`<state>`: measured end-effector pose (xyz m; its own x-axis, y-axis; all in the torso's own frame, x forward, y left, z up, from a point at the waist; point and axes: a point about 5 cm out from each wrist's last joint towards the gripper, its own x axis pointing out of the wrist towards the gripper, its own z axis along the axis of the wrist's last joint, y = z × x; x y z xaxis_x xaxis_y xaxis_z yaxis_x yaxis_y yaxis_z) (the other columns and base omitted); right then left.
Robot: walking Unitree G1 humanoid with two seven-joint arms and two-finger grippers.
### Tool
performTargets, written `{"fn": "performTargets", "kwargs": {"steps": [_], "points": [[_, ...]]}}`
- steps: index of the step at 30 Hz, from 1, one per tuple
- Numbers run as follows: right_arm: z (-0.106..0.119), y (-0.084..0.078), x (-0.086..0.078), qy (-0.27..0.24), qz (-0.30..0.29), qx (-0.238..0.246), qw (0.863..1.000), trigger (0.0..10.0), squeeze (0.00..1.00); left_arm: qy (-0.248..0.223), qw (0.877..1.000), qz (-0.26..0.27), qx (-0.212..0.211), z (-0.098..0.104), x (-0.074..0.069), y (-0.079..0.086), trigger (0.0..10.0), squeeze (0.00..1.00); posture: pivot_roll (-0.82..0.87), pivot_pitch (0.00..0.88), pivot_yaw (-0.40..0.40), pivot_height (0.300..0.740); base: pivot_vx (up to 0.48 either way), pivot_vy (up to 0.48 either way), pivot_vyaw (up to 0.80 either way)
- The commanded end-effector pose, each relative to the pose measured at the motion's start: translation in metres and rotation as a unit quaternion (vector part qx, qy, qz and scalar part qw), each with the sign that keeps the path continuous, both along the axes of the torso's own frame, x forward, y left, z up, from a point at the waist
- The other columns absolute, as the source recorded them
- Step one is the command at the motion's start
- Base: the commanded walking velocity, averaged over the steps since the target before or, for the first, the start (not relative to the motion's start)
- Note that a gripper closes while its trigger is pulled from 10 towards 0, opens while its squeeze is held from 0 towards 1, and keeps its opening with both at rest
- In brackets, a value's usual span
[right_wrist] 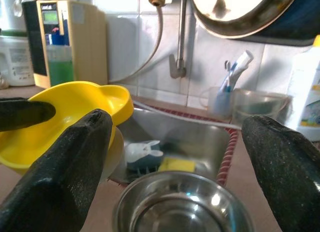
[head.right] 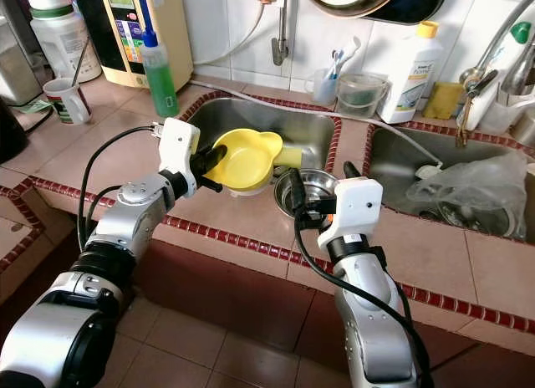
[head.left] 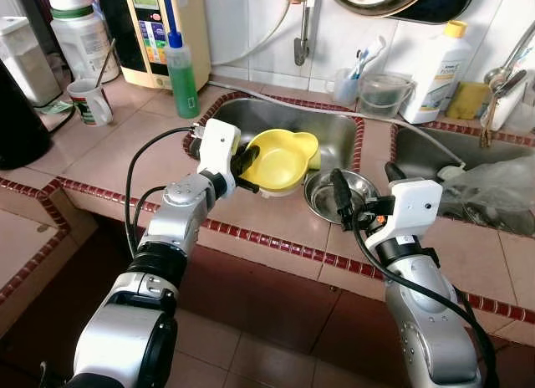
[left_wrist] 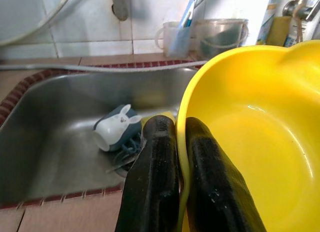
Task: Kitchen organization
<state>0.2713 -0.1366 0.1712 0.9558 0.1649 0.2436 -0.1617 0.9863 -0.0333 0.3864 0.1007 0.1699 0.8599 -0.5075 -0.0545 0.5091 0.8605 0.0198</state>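
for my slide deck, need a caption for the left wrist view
Left end effector pinching the yellow bowl rim above the steel sink.

White tiled wall [head.left: 251,28] behind a pink tiled counter [head.left: 117,145] — dark red floor tiles [head.left: 251,338] below.

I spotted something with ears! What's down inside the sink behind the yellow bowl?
In the sink lies a small white and blue cup with bunny ears on its side, beside a yellow sponge. The yellow bowl, pinched by the left claw, covers the rest.
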Motion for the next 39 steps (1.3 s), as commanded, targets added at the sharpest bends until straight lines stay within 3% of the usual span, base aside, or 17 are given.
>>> {"fn": "performTargets", "kwargs": {"steps": [1, 39], "points": [[0.0052, 0.0016, -0.0010, -0.009, 0.005, -0.002, 1.000, 10.0, 0.00, -0.009, 1.000, -0.006, -0.005, 0.0099, 0.0032, -0.0020, 10.0, 0.00, -0.07, 0.000, 0.027, 0.740, 0.296, 0.000, 0.00], [0.0039, 0.0052, -0.0014, -0.004, 0.017, -0.005, 1.000, 10.0, 0.00, -0.018, 1.000, -0.007, -0.002, 0.0104, 0.0037, -0.0057, 10.0, 0.00, -0.07, 0.000, 0.021, 0.740, 0.277, 0.000, 0.00]]}}
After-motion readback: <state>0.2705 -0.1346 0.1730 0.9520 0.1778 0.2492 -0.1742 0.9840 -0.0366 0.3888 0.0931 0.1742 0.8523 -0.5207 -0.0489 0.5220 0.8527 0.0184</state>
